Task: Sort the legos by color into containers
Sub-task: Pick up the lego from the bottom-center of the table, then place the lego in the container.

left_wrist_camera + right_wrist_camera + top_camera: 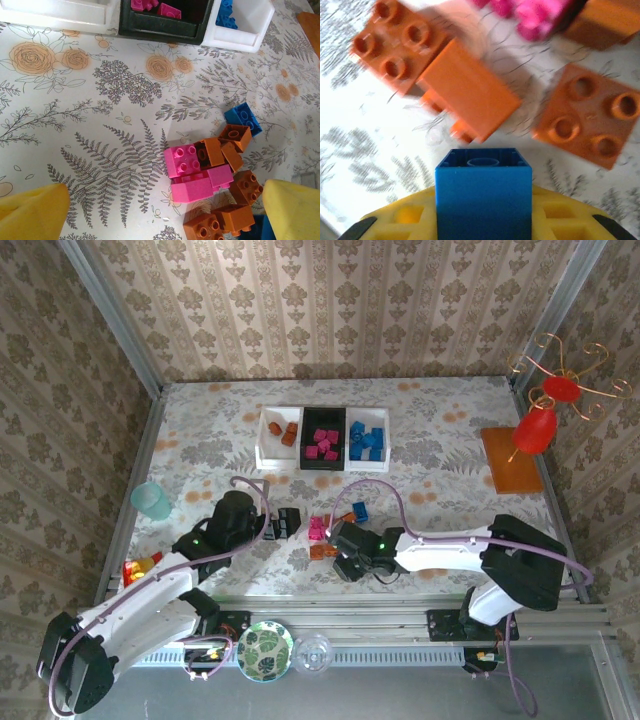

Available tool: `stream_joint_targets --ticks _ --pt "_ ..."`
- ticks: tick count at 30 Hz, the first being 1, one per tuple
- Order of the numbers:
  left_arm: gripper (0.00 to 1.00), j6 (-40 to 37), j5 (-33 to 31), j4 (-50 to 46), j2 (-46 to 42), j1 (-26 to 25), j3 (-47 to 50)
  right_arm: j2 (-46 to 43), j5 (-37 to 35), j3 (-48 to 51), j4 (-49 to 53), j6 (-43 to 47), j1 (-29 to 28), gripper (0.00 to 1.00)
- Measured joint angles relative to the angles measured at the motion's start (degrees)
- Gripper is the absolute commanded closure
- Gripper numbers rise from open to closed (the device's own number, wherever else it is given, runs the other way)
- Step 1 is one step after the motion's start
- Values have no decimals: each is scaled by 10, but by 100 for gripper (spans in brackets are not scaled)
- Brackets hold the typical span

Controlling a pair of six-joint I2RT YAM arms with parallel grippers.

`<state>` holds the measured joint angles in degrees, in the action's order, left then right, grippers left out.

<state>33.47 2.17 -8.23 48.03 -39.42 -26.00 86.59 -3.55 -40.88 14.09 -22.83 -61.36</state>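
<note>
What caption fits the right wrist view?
Right tool holding a blue lego near loose orange legos on the table.

Blue lego (483, 200) cropped below (pink legos (535, 17) blurred, perhaps two).

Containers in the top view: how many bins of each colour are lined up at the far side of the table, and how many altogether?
White bins: 2
Black bin: 1
Total: 3
</note>
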Motion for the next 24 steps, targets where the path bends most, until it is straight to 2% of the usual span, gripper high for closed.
stream_joint_targets --ticks 5,8,11,13,18,24 --pt "0 0 2 7 10 0 0 -92 19 12 33 0 -2 78" --pt "0 0 5 13 23 0 0 -144 18 6 41 0 16 78" --pt "0 0 9 19 30 0 1 -167 13 -11 38 0 72 78" --pt "0 0 11 26 33 0 1 -165 10 -28 24 0 130 78" --pt "0 5 16 36 35 0 1 -85 10 -116 -14 0 255 78" --pt "0 9 24 40 36 -4 2 97 10 -280 -27 0 327 75"
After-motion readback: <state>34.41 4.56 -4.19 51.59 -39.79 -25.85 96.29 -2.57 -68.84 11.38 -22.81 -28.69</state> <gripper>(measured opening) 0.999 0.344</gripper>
